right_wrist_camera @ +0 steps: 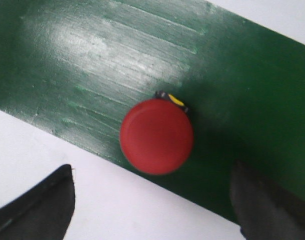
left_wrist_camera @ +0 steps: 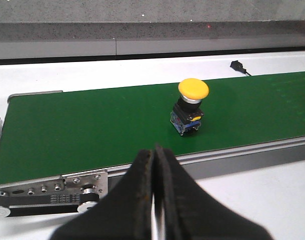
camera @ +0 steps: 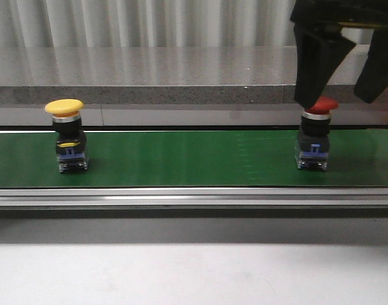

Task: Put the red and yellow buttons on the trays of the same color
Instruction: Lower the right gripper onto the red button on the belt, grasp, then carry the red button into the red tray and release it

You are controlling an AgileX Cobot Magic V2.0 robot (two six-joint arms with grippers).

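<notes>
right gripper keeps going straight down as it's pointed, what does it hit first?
Most likely the red button: the open right gripper hangs over it, cap between the fingers. Exact centring is unclear, so a finger could clip the cap.

One yellow button (camera: 65,135), one red button (camera: 315,136), one green conveyor belt (camera: 187,159), two pincers: left pincer (left_wrist_camera: 155,160), right pincer (camera: 341,95)
</notes>
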